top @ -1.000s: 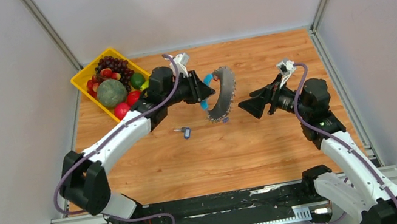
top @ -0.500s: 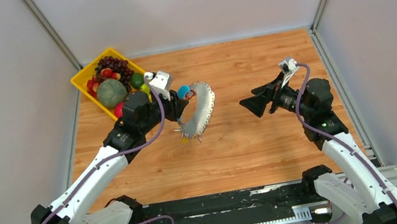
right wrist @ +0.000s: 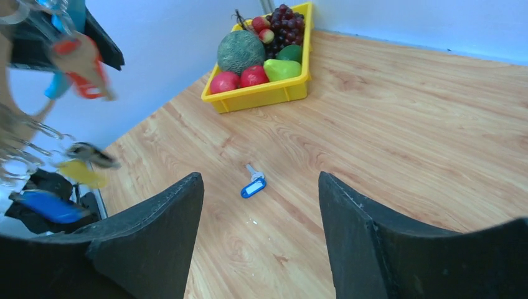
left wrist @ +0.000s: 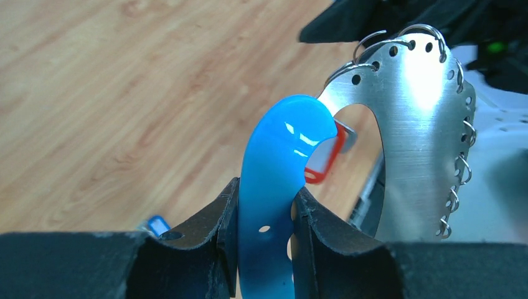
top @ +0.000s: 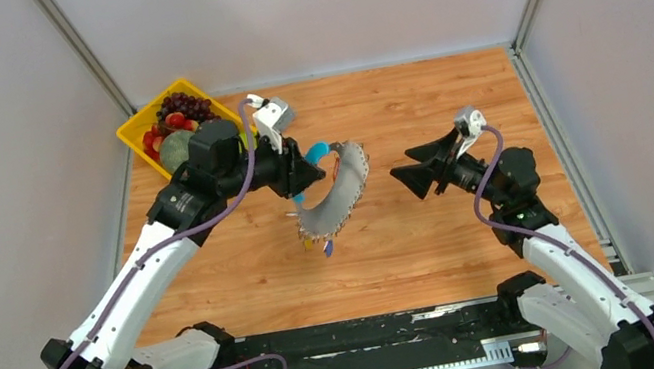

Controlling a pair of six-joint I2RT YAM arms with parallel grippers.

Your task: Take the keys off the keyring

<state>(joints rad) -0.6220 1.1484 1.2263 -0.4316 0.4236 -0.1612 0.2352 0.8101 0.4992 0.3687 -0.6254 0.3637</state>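
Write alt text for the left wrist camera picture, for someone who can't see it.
The left pincer is clamped on the glossy light-blue band of the keyring, held above a wooden table. Its silvery metal part, edged with holes and small wire loops, curves right, a red-headed key hanging behind. A blue-headed key lies on the table.

- Left arm: smooth white shell links joined by chunky black joint housings, running back from the fingers.
- Right arm: the same white shells and black joints.
- Purple cable: thin, looping loosely along the left arm behind the fingers. The right arm carries a matching one.
- Left gripper: matte black. Its fingers have pale scuffs along their edges.
- Right gripper: black. Its fingers are broad, tapering and dull-surfaced.
- Wrist cameras: a small silvery block sits behind the left fingers, and another behind the right.
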